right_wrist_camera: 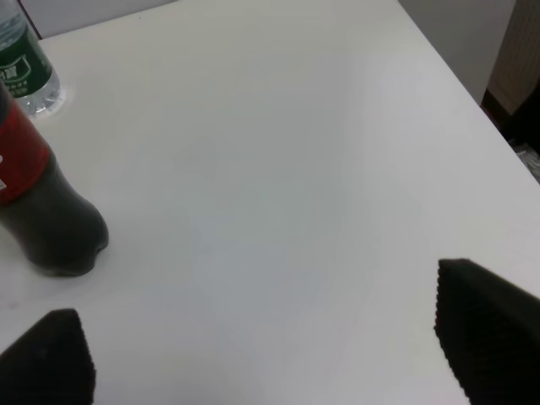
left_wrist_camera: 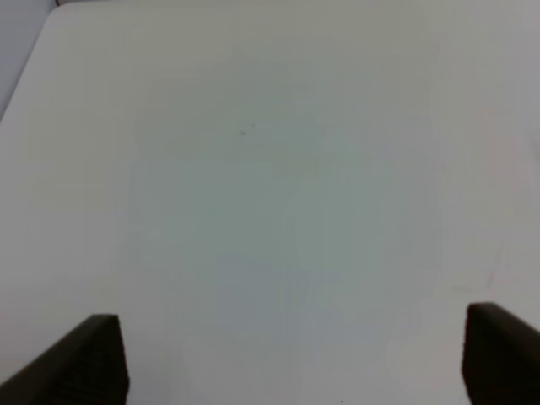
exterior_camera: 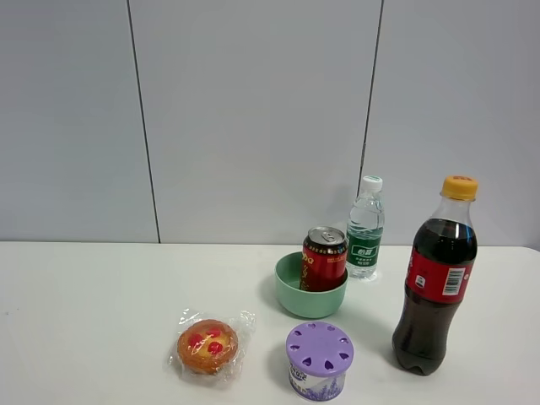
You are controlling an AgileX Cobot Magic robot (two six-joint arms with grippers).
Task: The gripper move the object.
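Observation:
The red can (exterior_camera: pixel 324 258) with yellow characters and a silver top stands upright inside a green bowl (exterior_camera: pixel 291 289) at the middle of the white table. Neither arm shows in the exterior high view. In the left wrist view my left gripper (left_wrist_camera: pixel 291 359) is open over bare white table, with only its two black fingertips (left_wrist_camera: pixel 84 363) showing. In the right wrist view my right gripper (right_wrist_camera: pixel 270 346) is open and empty over the table, apart from the cola bottle. The can is out of view in both wrist views.
A tall cola bottle (exterior_camera: pixel 437 278) stands at the right and shows in the right wrist view (right_wrist_camera: pixel 38 194). A small water bottle (exterior_camera: pixel 365 228) stands behind the bowl. A purple-lidded tub (exterior_camera: pixel 318 360) and a wrapped pastry (exterior_camera: pixel 207 346) lie near the front. The table's right edge (right_wrist_camera: pixel 456 80) is close.

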